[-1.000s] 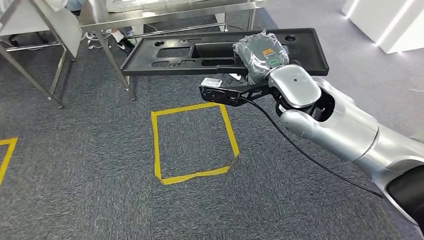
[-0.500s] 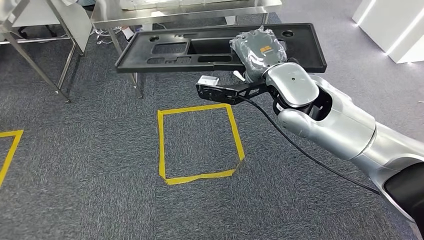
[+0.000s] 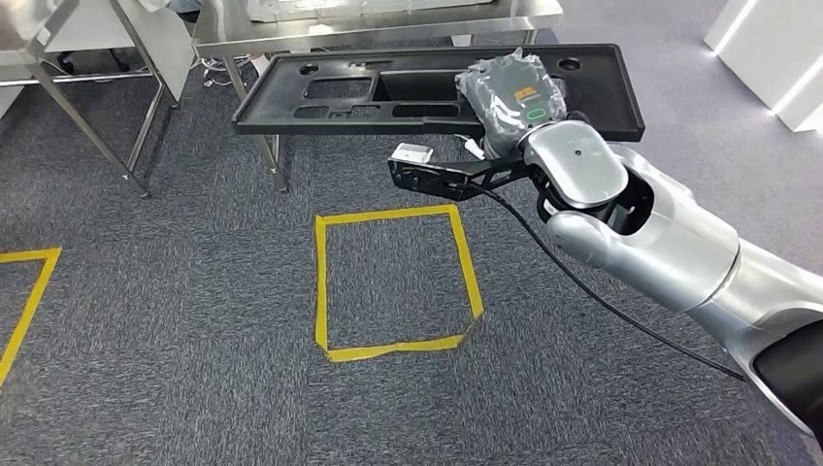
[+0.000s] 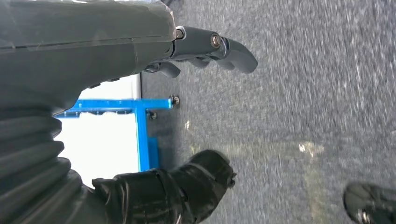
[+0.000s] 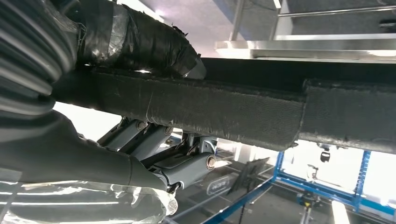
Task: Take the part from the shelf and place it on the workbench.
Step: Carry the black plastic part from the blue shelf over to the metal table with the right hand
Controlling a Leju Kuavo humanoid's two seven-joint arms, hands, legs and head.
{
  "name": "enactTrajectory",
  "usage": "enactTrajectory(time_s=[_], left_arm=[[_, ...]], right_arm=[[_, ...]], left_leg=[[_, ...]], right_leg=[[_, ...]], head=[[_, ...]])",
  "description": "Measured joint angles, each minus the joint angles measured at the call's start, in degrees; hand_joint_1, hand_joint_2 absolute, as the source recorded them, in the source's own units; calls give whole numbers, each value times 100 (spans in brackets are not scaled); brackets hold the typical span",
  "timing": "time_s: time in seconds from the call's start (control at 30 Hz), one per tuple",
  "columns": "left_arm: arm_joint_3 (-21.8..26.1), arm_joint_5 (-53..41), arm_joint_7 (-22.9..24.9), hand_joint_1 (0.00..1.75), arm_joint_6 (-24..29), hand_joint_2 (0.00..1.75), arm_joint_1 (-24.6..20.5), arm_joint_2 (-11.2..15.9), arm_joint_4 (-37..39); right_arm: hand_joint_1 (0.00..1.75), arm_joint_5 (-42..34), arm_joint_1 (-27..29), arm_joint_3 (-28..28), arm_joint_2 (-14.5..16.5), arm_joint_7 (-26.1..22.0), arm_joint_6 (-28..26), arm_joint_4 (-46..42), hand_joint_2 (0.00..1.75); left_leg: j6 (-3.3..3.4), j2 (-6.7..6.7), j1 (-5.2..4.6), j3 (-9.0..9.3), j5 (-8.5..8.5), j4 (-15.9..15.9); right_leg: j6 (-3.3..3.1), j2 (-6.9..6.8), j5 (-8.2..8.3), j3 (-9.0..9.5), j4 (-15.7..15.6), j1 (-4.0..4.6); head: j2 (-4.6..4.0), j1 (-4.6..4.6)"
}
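We are in the carrying step: the long black moulded part [image 3: 427, 92] is already off the shelf and held out in front of us, level, above the grey carpet. Our right robot hand [image 3: 511, 100], wrapped in a grey cover, grips the part a little right of its middle; in the right wrist view the thumb [image 5: 140, 39] lies over the top edge while the paler fingers [image 5: 187, 163] curl beneath it, so the hold is a firm clamp on the rim. Our left robot hand [image 4: 205, 46] hangs low over the floor with its fingers loosely apart and nothing in them.

The steel counter [image 3: 388, 24] stands just beyond the part, its edge showing above the far rim. A yellow tape square [image 3: 396, 280] marks the carpet below.

We judge the next move to be closing the remaining gap, raising the part over the counter's edge and lowering it flat. With one hand holding a long piece a little off its middle, the free end may dip or swing, so we should go slowly.
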Motion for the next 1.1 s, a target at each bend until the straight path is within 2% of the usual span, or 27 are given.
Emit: enactTrajectory(time_s=[0.07,0.13,0.17,0.2,0.23,0.3,0.33,0.37,0.4,0.47,0.53,0.57,0.63,0.67,0.7,0.73,0.77,0.83,0.87,0.93,1.03,1.1], left_arm=[[0,-5,-3,0,1,175,-3,1,-1],[0,-5,-7,0,1,175,-6,3,1],[-1,-5,-8,0,1,175,-4,4,1],[-1,-5,-8,0,1,175,-1,4,1],[-2,-4,-8,0,0,175,2,4,0],[-2,-4,-8,0,-1,175,5,3,-1],[-2,-5,-8,0,-1,175,4,2,-1],[-2,-5,-8,0,-1,175,-2,0,0],[-2,-5,-8,0,-2,175,-6,-1,0],[-2,-5,-8,0,-3,175,-15,1,1],[-2,-7,-13,0,-5,175,-18,2,0],[-3,-9,-17,0,-9,175,-20,3,0],[-4,-14,-33,0,-17,175,-22,4,1],[-4,-16,-42,0,-20,175,-22,4,1],[-4,-16,-51,0,-25,175,-22,4,1],[-4,-17,-60,0,-29,175,-21,4,1],[-4,-18,-70,0,-32,175,-22,4,1],[-4,-19,-88,0,-36,175,-23,2,1],[-4,-19,-96,0,-37,175,-25,1,1],[-4,-19,-102,0,-39,175,-29,-2,1],[-4,-18,-104,0,-40,175,-27,-1,1],[-4,-18,-104,0,-39,175,-29,1,-1]], right_arm=[[175,30,-21,0,13,11,-1,4,175],[175,53,-35,0,28,15,2,9,175],[175,62,-36,0,36,13,5,12,175],[175,69,-35,0,43,12,8,15,175],[175,73,-37,0,49,10,10,19,175],[175,80,-55,0,55,12,14,27,175],[175,84,-73,0,57,13,15,32,175],[175,86,-89,0,59,14,17,37,175],[175,90,-101,0,61,15,19,41,175],[175,92,-112,0,62,17,24,48,175],[175,94,-118,0,63,17,28,54,175],[175,96,-125,0,63,17,29,56,175],[175,101,-134,0,64,16,36,63,175],[175,104,-133,0,64,16,42,71,175],[175,108,-129,0,64,17,49,80,175],[175,112,-126,0,64,16,55,89,175],[175,115,-126,0,64,16,60,98,175],[175,123,-140,0,65,16,62,110,175],[175,127,-151,0,68,16,62,115,175],[175,133,-165,0,75,16,61,125,175],[175,141,-169,0,85,16,57,141,175],[175,149,-182,0,107,20,55,154,175]], left_leg=[[-71,33,30,-192,-231,417],[-129,48,64,-566,-534,1146],[-149,53,81,-720,-596,1410],[-167,58,100,-795,-561,1502],[-182,65,119,-746,-413,1347],[-209,83,157,-400,-19,591],[-204,87,153,-221,102,232],[-179,86,142,-102,148,6],[-145,82,119,-49,129,-89],[-54,72,84,-32,106,-97],[40,71,78,24,99,-134],[86,71,78,57,93,-152],[164,69,57,108,62,-162],[192,66,41,126,43,-160],[212,60,23,146,23,-158],[223,50,5,171,3,-154],[226,37,-9,200,-22,-149],[210,14,-33,247,-79,-132],[195,7,-43,253,-103,-118],[156,0,-46,245,-125,-116],[75,8,-32,240,-187,-93],[9,27,-17,58,-382,291]], right_leg=[[-48,-15,7,51,-50,-20],[-70,-17,-6,66,-57,-21],[-70,-16,-13,69,-56,-22],[-65,-15,-22,74,-55,-25],[-51,-13,-33,84,-53,-30],[-2,-11,-66,120,-51,-42],[30,-11,-84,130,-44,-39],[66,-10,-96,135,-45,-36],[102,-10,-107,139,-50,-30],[172,-9,-120,156,-73,-36],[225,-7,-210,129,36,-61],[236,-5,-320,38,242,-66],[226,-1,-623,-345,988,-48],[218,1,-727,-563,1355,-34],[206,2,-738,-717,1572,-22],[188,2,-635,-762,1557,-14],[161,2,-437,-689,1316,-4],[84,6,-18,-362,549,39],[52,8,90,-222,242,57],[14,12,95,-107,10,86],[-34,0,94,-28,-104,54],[-67,-19,96,66,-189,24]], head=[[0,-8],[0,-11],[0,-13],[0,-13],[0,-13],[0,-11],[0,-12],[0,-13],[0,-13],[0,-13],[0,-5],[0,2],[0,24],[0,31],[0,36],[0,37],[0,38],[0,37],[0,34],[0,31],[0,31],[0,20]])
